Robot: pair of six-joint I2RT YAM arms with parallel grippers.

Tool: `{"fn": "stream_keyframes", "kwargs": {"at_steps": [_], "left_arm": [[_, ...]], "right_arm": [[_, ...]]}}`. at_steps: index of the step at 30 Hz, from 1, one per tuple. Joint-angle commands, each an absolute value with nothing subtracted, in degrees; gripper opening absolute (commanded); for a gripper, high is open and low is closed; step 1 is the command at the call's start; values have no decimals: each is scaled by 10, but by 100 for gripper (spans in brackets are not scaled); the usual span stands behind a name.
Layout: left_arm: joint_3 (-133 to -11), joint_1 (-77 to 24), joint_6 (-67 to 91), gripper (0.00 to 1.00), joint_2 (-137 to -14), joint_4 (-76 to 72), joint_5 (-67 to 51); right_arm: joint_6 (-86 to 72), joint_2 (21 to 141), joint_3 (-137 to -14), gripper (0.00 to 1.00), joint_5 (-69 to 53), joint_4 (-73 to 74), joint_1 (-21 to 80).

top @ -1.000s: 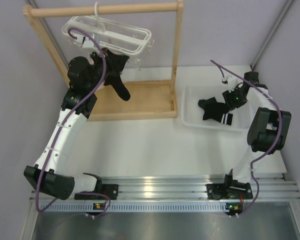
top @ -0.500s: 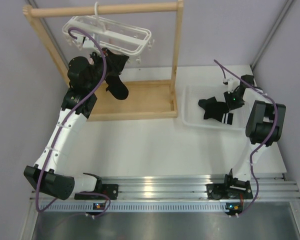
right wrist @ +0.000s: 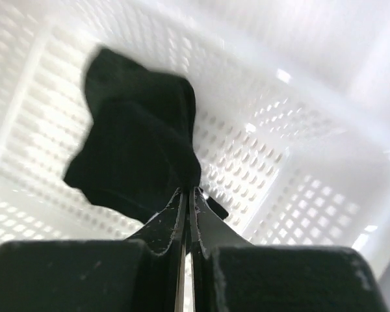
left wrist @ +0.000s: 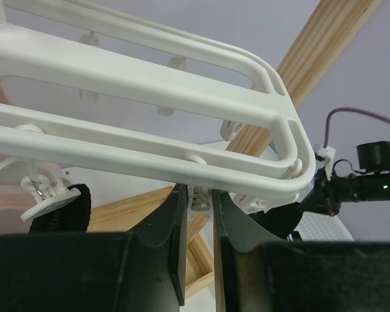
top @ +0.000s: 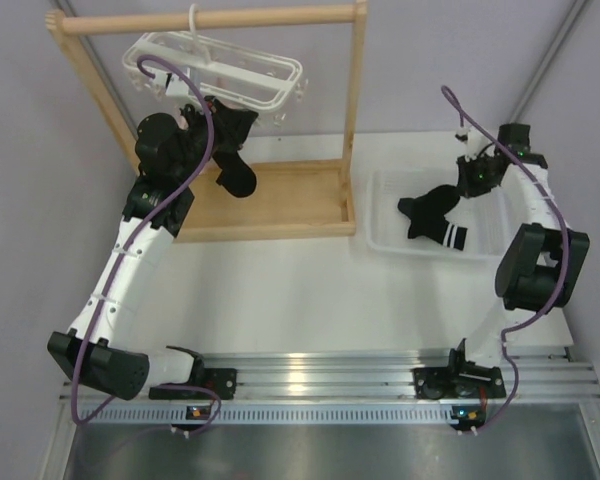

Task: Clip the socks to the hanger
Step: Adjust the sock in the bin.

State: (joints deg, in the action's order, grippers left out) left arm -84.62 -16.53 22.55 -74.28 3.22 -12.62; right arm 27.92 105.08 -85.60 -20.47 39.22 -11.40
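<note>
The left arm (top: 128, 262) and right arm (top: 542, 195): white link shells, chunky black joint housings. A purple cable (top: 202, 130) runs loose along each, looping clear near the wrist. Black bases (top: 185, 370), with a small orange light (top: 192, 412) by the left one and a green light (top: 467, 408) by the right. The left hand (left wrist: 198, 190) and right hand (right wrist: 188, 190): matte black, two flat fingers tapering to thin tips. A green LED (left wrist: 383, 187) glows beside the right wrist.

White worktop (top: 280, 290); a wooden rack (top: 280, 205) stands on it toward eleven o'clock; a white perforated basket (top: 412, 252) sits toward two o'clock, just beside the rack.
</note>
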Motion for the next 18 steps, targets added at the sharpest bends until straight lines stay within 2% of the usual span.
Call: {"fn": "stream_keyframes", "kwargs": {"at_steps": [1, 10, 18], "left_arm": [[-847, -164, 219, 0, -730, 14, -132], [-844, -164, 212, 0, -722, 19, -129], [-846, -164, 209, 0, -721, 22, -127]], "right_arm": [[258, 963, -938, 0, -286, 443, -94], [194, 911, -1016, 0, -341, 476, -38], [122, 933, -1119, 0, -356, 469, 18]]}}
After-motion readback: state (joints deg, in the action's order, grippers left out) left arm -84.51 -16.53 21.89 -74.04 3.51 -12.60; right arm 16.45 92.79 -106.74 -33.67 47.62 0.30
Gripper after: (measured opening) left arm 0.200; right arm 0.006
